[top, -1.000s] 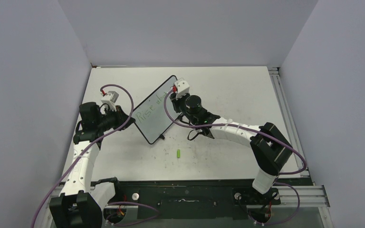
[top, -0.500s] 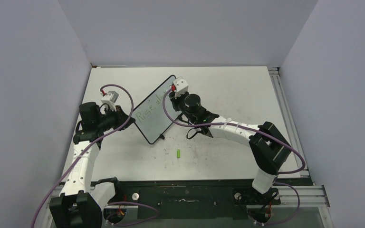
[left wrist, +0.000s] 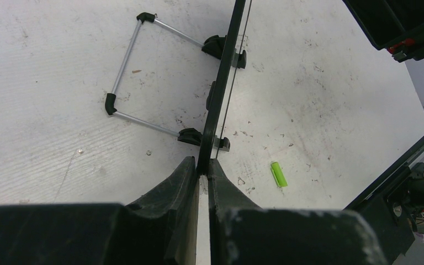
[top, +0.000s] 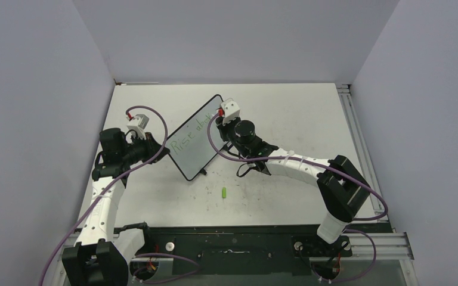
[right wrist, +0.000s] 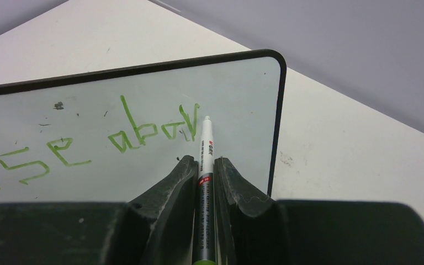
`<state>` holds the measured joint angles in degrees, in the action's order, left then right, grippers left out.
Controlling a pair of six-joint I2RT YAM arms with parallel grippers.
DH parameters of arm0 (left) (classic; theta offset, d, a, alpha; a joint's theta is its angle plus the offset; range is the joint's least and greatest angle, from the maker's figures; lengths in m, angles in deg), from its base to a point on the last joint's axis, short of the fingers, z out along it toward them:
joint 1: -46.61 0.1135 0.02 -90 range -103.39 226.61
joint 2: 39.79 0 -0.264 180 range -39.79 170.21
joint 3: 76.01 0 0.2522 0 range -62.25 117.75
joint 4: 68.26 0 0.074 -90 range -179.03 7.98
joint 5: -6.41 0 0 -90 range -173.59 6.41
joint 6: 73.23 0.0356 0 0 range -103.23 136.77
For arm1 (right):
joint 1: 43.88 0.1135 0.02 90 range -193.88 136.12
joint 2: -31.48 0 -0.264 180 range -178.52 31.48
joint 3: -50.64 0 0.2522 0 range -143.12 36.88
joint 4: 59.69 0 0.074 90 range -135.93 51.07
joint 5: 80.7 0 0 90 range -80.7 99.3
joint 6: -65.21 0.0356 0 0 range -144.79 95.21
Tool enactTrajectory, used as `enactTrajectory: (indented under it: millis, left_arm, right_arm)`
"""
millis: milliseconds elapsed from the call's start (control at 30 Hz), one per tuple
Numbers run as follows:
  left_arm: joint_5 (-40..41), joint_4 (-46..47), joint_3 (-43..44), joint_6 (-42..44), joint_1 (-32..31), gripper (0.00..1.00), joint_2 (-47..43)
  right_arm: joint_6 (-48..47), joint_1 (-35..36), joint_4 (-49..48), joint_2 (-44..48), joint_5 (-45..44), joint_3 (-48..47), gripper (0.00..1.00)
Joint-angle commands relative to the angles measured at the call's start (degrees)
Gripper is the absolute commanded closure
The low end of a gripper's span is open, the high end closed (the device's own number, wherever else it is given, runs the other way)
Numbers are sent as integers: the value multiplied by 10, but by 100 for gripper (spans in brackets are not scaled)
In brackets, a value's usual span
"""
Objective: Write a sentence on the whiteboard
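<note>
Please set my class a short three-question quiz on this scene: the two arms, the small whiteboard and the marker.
1. True or false: the left gripper is shut on the edge of the small black-framed whiteboard.
2. What does the right gripper hold? A) a white-barrelled marker B) a cloth C) nothing
3. Fill in: the handwritten lettering on the board is ___ in colour.
Key: 1 true; 2 A; 3 green.
</note>
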<state>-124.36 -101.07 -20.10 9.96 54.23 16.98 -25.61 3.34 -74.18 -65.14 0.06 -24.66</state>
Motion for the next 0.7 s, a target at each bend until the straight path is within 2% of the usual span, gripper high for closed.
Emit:
enactTrajectory:
  millis: [0, 667]
  left_arm:
    - [-7, 18, 25, -1, 1, 100, -14]
    - [-9, 19, 26, -1, 2, 100, -13]
  right_arm:
    - [2, -5, -26, 16, -6, -1, 95]
    - [0, -7, -31, -14, 6, -24, 95]
